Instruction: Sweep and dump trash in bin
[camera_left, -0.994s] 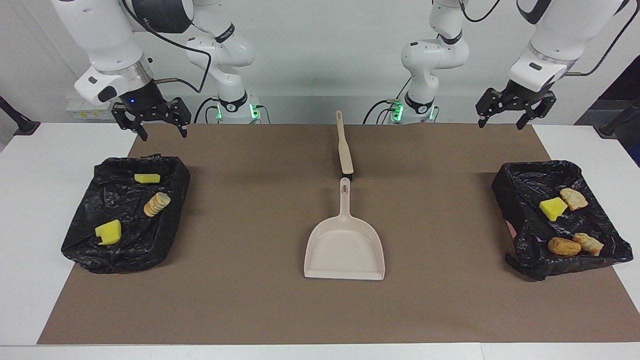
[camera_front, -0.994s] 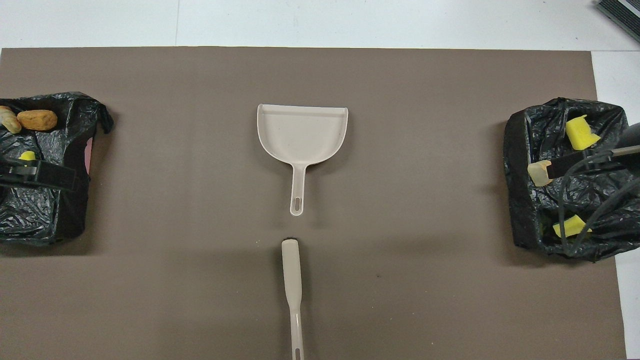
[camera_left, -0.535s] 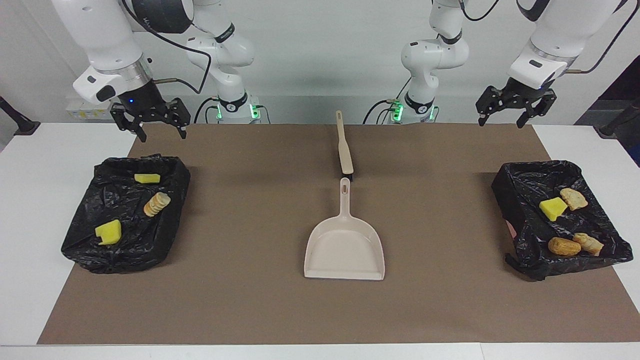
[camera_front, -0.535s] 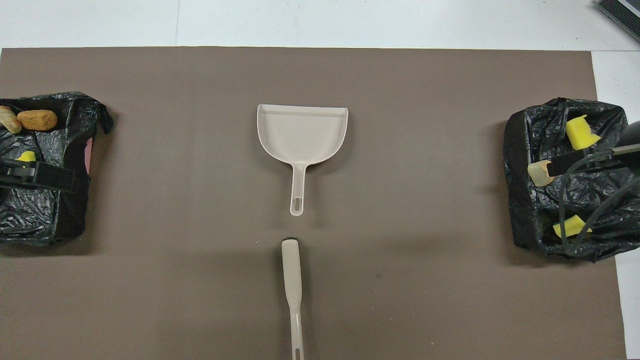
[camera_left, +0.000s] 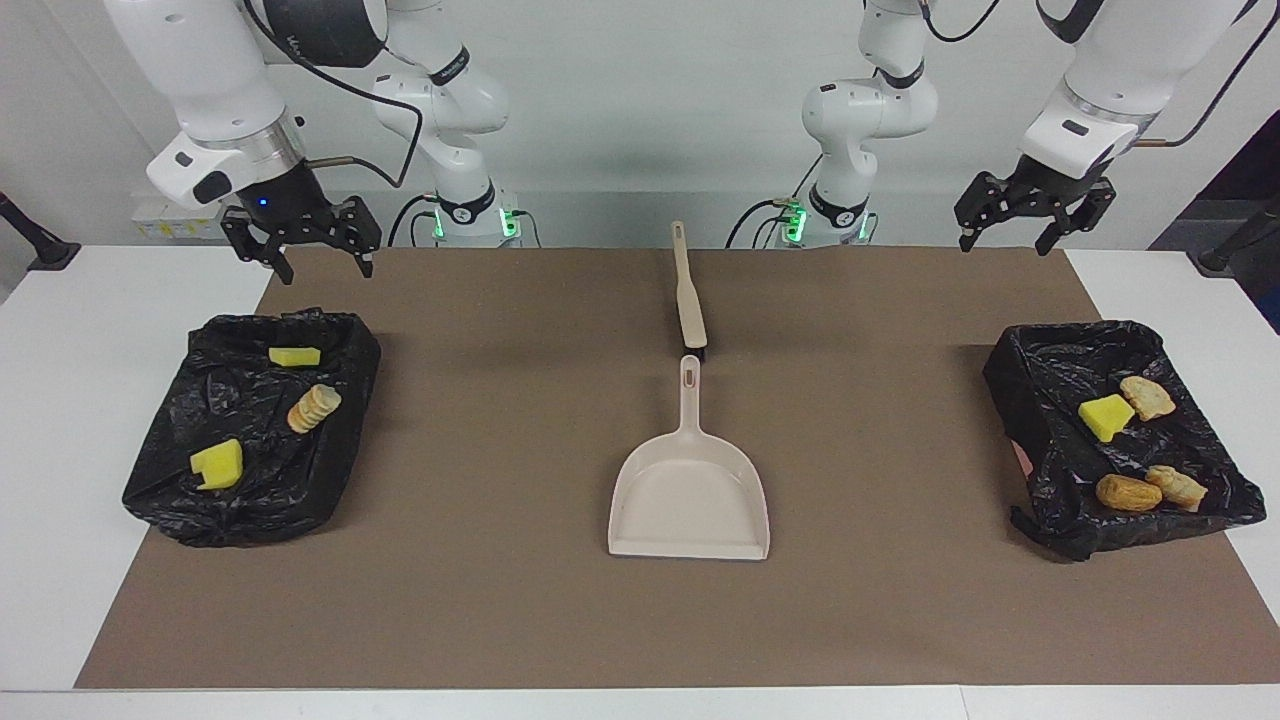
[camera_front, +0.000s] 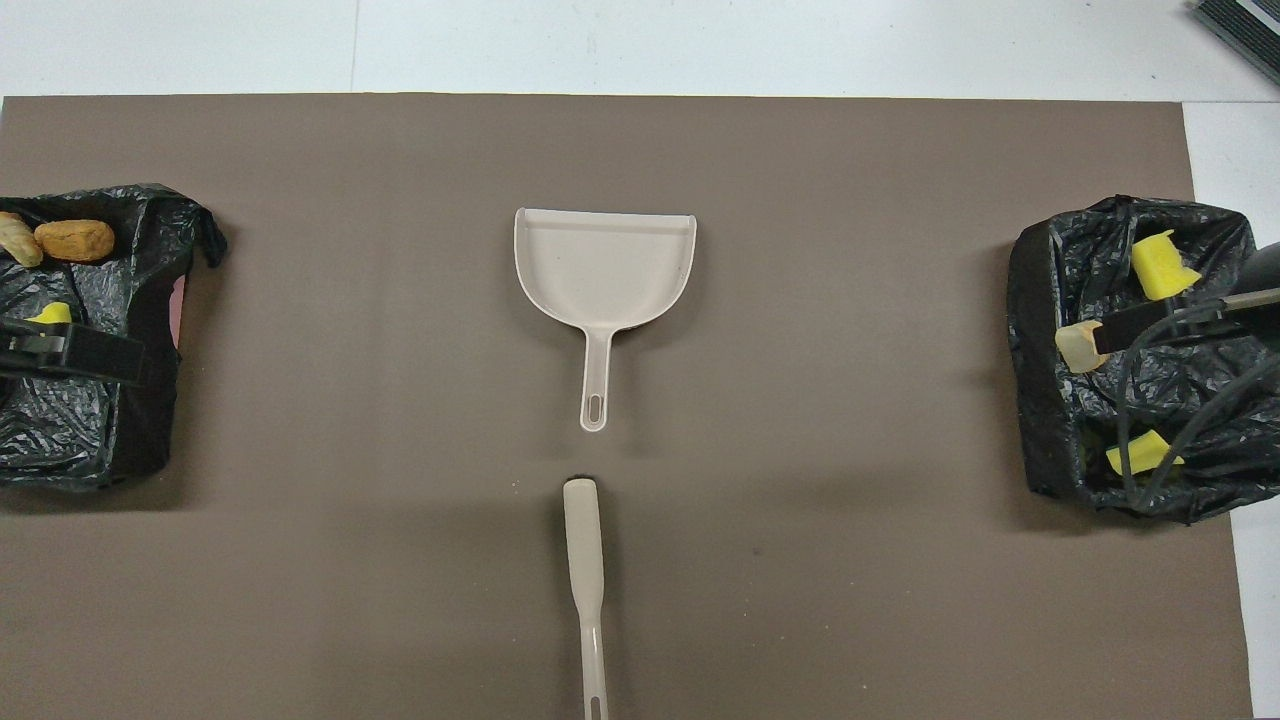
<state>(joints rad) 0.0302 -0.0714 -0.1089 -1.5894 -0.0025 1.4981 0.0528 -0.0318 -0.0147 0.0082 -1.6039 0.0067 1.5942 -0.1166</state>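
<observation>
The trash lies in two black-lined bins. The bin (camera_left: 170, 500) at the right arm's end holds two yellow sponge chunks (camera_left: 217, 465) and a crinkled tan piece (camera_left: 313, 408). The bin (camera_left: 1040, 400) at the left arm's end holds a yellow chunk (camera_left: 1105, 417) and three beige or orange pieces (camera_left: 1127, 492). The beige dustpan (camera_left: 690, 490) lies empty mid-mat, and the brush (camera_left: 688, 295) lies nearer to the robots, in line with its handle. My right gripper (camera_left: 305, 250) and my left gripper (camera_left: 1030, 222) hang open and empty in the air above the two bins.
A brown mat (camera_left: 500, 450) covers the white table (camera_left: 60, 400). In the overhead view the dustpan (camera_front: 603, 270) and brush (camera_front: 583, 560) lie along the mat's middle, and the bins (camera_front: 60, 440) (camera_front: 1040, 300) sit at its two ends.
My left gripper has stayed in place. The right gripper, the dustpan, the brush and the trash have not visibly moved.
</observation>
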